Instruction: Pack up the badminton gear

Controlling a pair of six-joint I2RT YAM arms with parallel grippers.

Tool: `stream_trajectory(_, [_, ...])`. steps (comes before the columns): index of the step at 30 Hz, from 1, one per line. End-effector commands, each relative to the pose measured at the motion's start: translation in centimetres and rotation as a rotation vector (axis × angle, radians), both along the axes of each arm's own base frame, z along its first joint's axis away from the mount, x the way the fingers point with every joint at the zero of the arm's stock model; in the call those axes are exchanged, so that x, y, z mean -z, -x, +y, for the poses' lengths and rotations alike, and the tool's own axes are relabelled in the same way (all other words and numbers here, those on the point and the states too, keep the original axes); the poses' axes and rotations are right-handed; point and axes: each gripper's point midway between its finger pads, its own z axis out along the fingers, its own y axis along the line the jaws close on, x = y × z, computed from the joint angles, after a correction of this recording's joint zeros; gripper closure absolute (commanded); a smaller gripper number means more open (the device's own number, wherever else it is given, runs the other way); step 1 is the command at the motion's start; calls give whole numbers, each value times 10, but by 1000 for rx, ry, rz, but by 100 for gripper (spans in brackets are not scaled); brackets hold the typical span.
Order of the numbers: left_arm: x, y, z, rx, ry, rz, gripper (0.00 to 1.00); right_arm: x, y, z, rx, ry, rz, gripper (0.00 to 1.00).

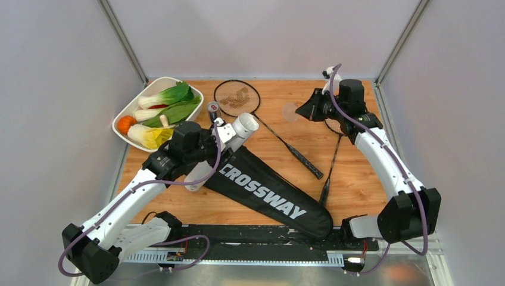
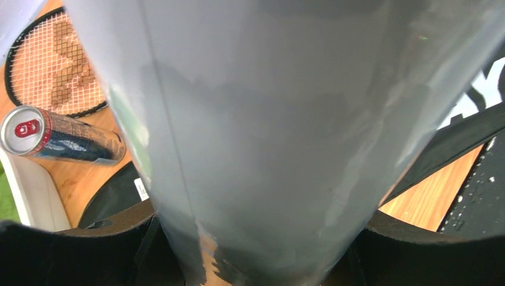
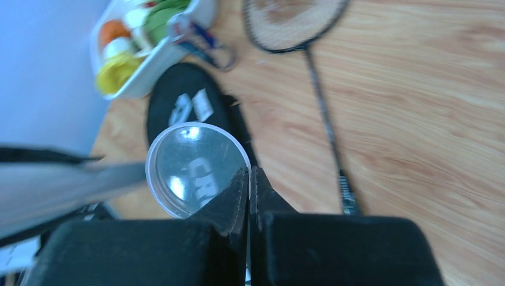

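Observation:
My left gripper is closed around a white tube and holds it tilted above the black CROSSWAY bag. In the left wrist view the tube fills the frame between the fingers. My right gripper is shut on the rim of a clear round lid, held above the table at the back right. In the right wrist view the lid sits just left of the pinched gripper. One racket lies at the back centre. A second racket lies partly under the right arm.
A white tray of vegetables stands at the back left. A drink can lies beside it, close to the tube's open end, and the can also shows in the left wrist view. Grey walls enclose the table.

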Motion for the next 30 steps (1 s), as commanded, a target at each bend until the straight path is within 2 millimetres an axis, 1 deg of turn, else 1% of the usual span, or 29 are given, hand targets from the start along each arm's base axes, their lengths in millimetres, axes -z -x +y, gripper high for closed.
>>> stream_trajectory(1, [-22,-9,-2,37,-76,-111,61,-64,55,49,-336,-123,-137,100])
stream_trajectory(2, [-21,-12,-1,33,-97,-117,61,-70,63,55,-364,-135,-145,100])
stream_trajectory(6, [-15,-11,-2,50,-139,-125,61,-87,88,72,-451,-167,-171,100])
stream_trajectory(11, [-12,-7,-4,82,-165,-149,61,-103,101,83,-500,-196,-196,100])
stream_trajectory(15, [-13,-7,-5,88,-173,-162,61,-111,113,95,-548,-207,-206,100])
stream_trajectory(22, [-8,-9,-3,84,-220,-161,62,-106,125,106,-583,-203,-195,100])
stream_trajectory(30, [-7,-9,-4,88,-230,-167,61,-92,125,116,-572,-154,-185,100])
